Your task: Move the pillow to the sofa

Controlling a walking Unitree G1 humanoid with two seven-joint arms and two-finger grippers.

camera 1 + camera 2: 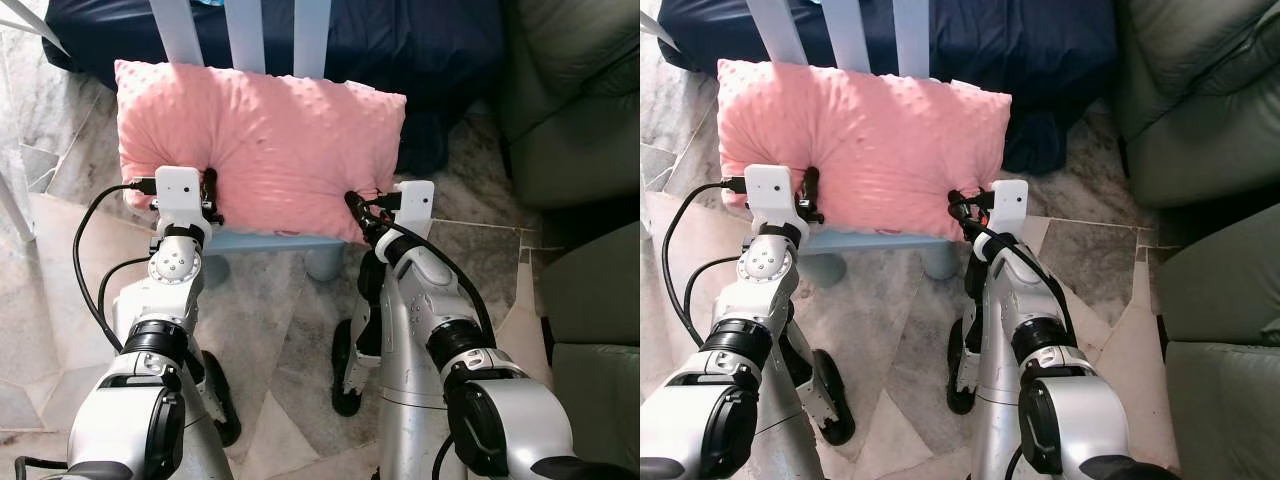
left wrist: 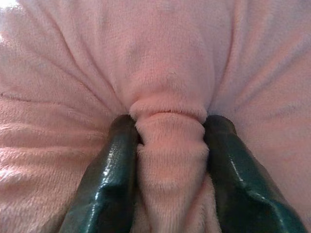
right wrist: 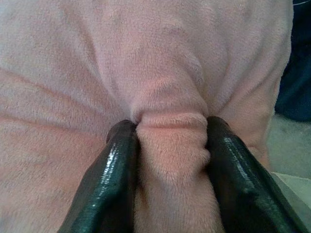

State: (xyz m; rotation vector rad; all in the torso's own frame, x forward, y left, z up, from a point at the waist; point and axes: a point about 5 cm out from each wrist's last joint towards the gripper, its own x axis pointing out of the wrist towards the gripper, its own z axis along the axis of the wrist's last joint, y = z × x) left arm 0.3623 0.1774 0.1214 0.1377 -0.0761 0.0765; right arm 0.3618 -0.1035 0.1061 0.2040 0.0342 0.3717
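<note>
pillow [image 1: 265, 150]: pink fleecy cloth, dimpled, matt | pincer fingers [image 2: 109, 184]: glossy black | floor [image 1: 290, 340]: polished stone

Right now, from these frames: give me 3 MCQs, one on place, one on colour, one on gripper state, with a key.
1. Where does the pillow rest?
A. on the light blue chair
B. on the green sofa
C. on the floor

2. What colour is the pillow?
A. white
B. pink
C. navy

3. What are the left gripper and right gripper doing?
A. both hang open beside the pillow
B. just the left one grips
C. each is shut on a pinched fold of pillow

Key: 1 A, the chair's seat edge and slats show under and behind the pillow; 2 B, the fabric is pink in all four views; 3 C, each wrist view shows a fold squeezed between the black fingers.
</note>
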